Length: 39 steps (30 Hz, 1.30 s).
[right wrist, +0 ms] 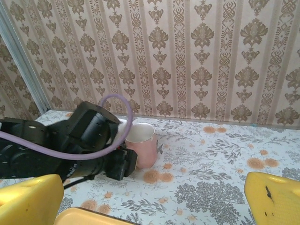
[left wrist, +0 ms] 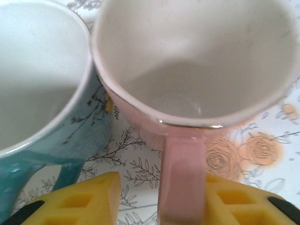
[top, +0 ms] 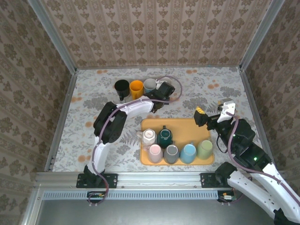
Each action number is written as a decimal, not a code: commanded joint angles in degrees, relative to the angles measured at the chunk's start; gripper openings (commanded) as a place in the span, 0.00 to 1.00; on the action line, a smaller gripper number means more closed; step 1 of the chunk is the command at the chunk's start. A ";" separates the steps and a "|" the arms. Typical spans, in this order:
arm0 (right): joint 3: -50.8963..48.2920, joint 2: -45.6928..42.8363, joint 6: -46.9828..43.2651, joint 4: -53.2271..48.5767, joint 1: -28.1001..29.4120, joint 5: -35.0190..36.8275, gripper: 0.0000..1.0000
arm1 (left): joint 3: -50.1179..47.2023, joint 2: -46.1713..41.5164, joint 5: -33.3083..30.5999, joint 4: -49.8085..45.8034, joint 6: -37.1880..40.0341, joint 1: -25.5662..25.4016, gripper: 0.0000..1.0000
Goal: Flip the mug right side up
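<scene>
So the pink mug (left wrist: 187, 70) stands mouth-up on the table (right wrist: 211, 154), far row, touching a teal mug (left wrist: 37, 93). Its handle points toward the near side, between the left gripper (left wrist: 159, 201) fingers, which are loose, with a gap on 1 side. The right gripper (right wrist: 154, 201) gapes empty, well apart.

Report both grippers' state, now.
Left gripper: open, its fingers either side of the pink mug's handle, not clamping it.
Right gripper: open wide, holding nothing.
</scene>
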 commanded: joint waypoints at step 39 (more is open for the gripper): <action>27.88 52.05 -11.28 -38.15 15.20 -18.33 1.00 | -38.03 -63.25 11.53 -4.81 17.15 3.21 0.66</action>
